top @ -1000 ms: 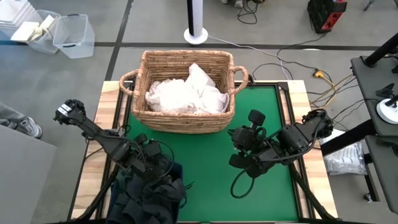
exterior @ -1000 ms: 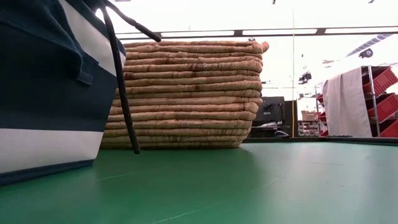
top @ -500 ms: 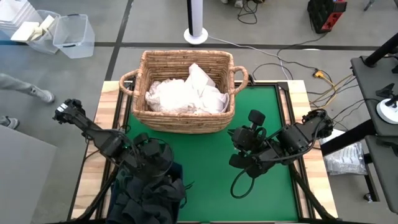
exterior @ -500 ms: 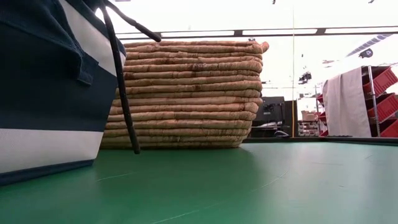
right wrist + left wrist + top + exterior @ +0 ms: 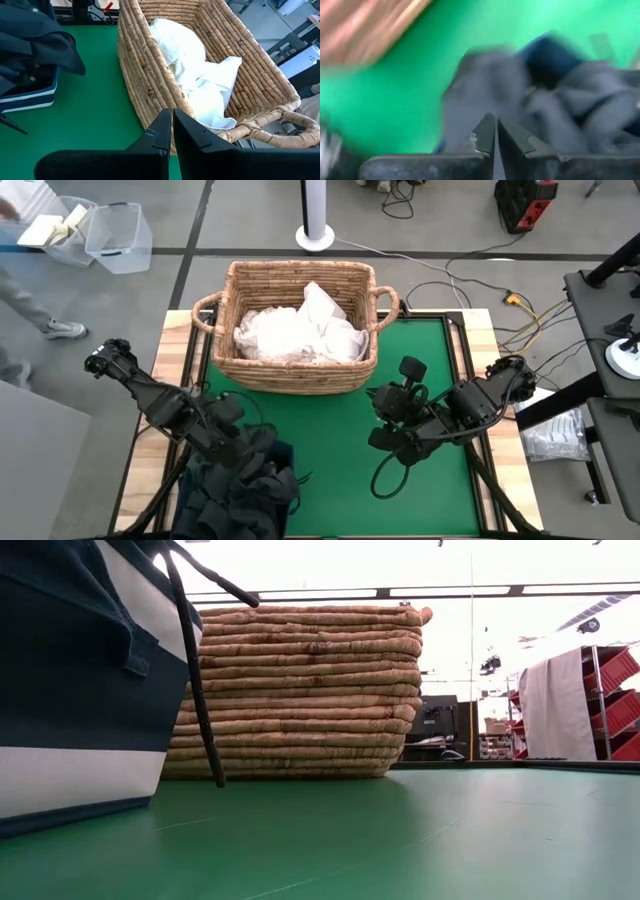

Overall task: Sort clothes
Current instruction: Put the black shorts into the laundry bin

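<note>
The left gripper is closed on nothing, held just above the dark clothes heaped in the navy bin. The right gripper is closed, empty; bare green mat lies below it, the wicker basket rim ahead, white clothes inside.

light: bright, even, overhead; soft faint shadows on green mat | low view: ceiling strips and far room blown out, glare behind wicker basket; near mat soft | left wrist view: heavy motion blur, dark clothes smeared | right wrist view: sharp, mild edge distortion
</note>
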You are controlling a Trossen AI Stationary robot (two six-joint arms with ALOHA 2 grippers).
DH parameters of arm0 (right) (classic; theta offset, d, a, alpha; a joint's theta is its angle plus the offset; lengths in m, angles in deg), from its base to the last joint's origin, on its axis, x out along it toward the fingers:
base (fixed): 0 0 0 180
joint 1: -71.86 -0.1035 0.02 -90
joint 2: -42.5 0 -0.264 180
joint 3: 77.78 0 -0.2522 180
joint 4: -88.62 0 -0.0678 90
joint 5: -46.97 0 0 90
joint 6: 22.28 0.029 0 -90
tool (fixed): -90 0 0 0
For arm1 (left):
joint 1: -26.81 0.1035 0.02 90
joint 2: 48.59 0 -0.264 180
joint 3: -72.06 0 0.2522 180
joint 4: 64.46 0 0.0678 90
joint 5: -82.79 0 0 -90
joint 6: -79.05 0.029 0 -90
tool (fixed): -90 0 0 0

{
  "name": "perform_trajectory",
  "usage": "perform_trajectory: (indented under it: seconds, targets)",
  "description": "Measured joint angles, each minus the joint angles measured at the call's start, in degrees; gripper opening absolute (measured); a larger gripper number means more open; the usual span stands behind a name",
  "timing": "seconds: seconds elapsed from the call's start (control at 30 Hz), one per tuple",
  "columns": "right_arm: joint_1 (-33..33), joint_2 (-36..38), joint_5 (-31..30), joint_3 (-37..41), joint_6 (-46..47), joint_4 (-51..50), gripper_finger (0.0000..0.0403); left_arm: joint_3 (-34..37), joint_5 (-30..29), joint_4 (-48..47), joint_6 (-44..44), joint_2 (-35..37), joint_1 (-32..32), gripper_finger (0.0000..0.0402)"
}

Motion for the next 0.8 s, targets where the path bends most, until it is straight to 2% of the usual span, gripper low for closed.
perform_trajectory:
  seconds: [0.1, 0.2, 0.4, 0.5, 0.63, 0.8]
  targets:
    - [0.0, 0.0, 0.0, 0.0, 0.0, 0.0, 0.0012, 0.8, 6.0, -5.0, -11.3, 0.5, 0.3, 0.0022]
    - [0.0, 0.0, 0.0, 0.0, 0.0, 0.0, 0.0012, 2.6, 6.4, -3.8, -16.4, 1.1, 0.2, 0.0058]
    - [0.0, 0.0, 0.0, 0.0, -0.2, 0.0, 0.0012, 7.1, 4.9, 3.6, -18.5, 2.1, 3.5, 0.0146]
    - [0.0, 0.0, 0.0, 0.0, -0.2, 0.0, 0.0012, 9.4, 5.0, 6.0, -19.3, 1.7, 5.0, 0.0178]
    - [0.0, 0.0, 0.0, 0.0, -0.1, 0.0, 0.0012, 11.9, 5.6, 5.9, -20.5, 0.5, 6.2, 0.0204]
    - [0.0, 0.0, 0.0, 0.0, 0.0, 0.1, 0.0012, 12.9, 5.5, 6.1, -20.5, -0.9, 6.4, 0.0215]
